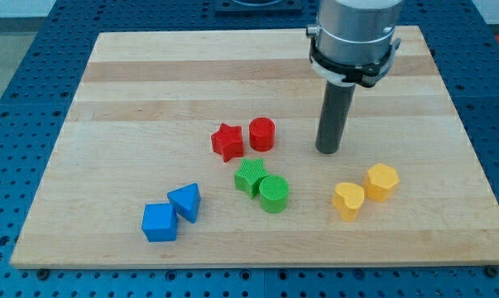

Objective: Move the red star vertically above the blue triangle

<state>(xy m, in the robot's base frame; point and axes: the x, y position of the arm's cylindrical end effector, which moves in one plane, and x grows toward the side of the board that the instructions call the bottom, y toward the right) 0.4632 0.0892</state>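
1. Wooden board (pixel 150 74) lies on a blue perforated table (pixel 17 50).
2. Arm housing (pixel 354 33) is cut off at the view's top; my tip (pixel 328 152), bare and holding nothing, stands right of the red cylinder (pixel 262 134).
3. Red star (pixel 227 141) sits up-right of the blue triangle (pixel 185 202).

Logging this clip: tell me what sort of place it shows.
Probably a robotics lab bench: a wooden board lying on a blue perforated table, small coloured blocks such as the red star, and my tip on the board.

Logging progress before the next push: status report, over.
My tip on the board, off to the view's right of the red cylinder, touching no block. Red star beside that cylinder, up-right of the blue triangle. Cylinder sits between tip and star.
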